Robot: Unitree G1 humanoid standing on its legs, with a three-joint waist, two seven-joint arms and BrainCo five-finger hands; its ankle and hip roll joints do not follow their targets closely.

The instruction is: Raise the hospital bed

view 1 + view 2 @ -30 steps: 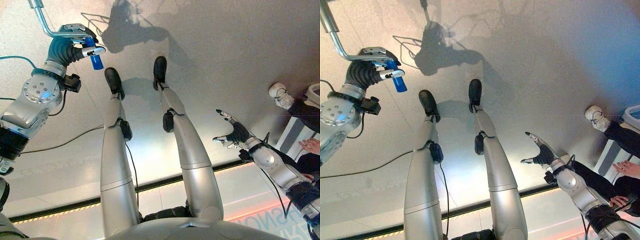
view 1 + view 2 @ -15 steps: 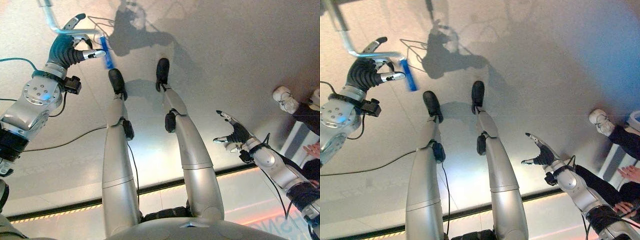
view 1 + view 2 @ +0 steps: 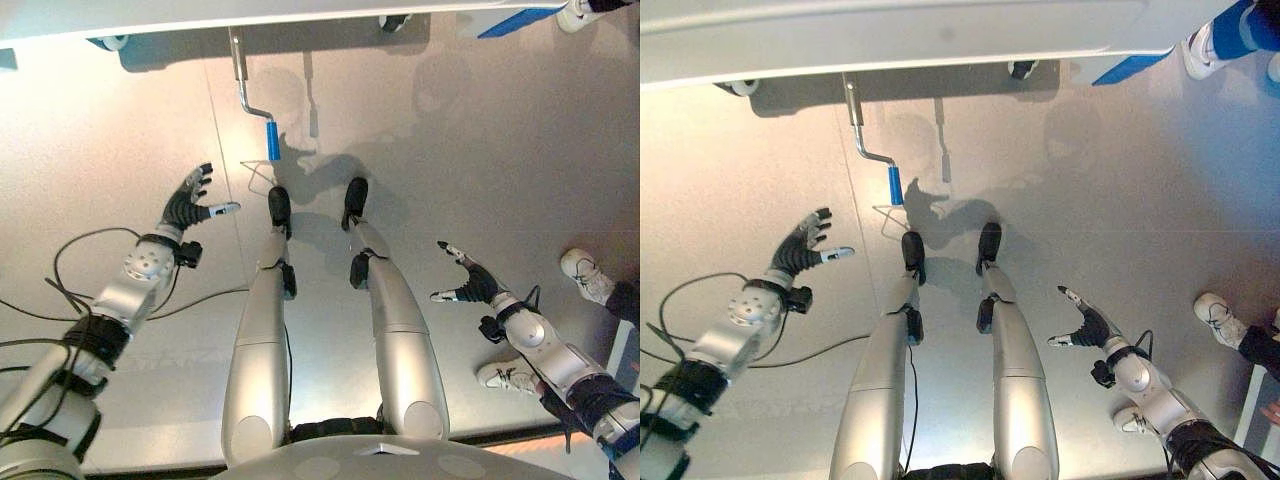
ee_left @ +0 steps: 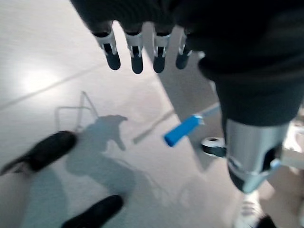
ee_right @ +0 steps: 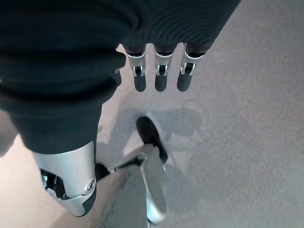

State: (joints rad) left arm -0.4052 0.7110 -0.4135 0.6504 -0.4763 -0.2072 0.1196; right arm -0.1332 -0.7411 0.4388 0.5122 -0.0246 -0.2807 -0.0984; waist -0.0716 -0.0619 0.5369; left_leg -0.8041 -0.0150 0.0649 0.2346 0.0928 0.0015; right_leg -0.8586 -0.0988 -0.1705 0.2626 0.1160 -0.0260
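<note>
The bed's white frame (image 3: 200,15) runs along the far edge of the floor. From it a bent metal crank (image 3: 240,80) reaches toward me and ends in a blue handle (image 3: 273,140). My left hand (image 3: 188,208) hovers left of and nearer than that handle, well apart from it, its fingers (image 4: 137,52) straight and spread with nothing in them. In the left wrist view the blue handle (image 4: 183,130) lies past the fingertips. My right hand (image 3: 472,286) hangs at the right, open and holding nothing, fingers (image 5: 161,76) straight.
A caster wheel (image 3: 108,42) sits under the bed at the far left, another (image 3: 395,20) further right. A person's white shoes (image 3: 590,275) stand at the right edge, one more shoe (image 3: 510,375) nearer me. Pale floor spreads between me and the bed.
My left hand has let go of the blue handle and drawn back, down and left of it. The camera has pulled back, bringing the bed frame into sight. The right hand is unchanged.
</note>
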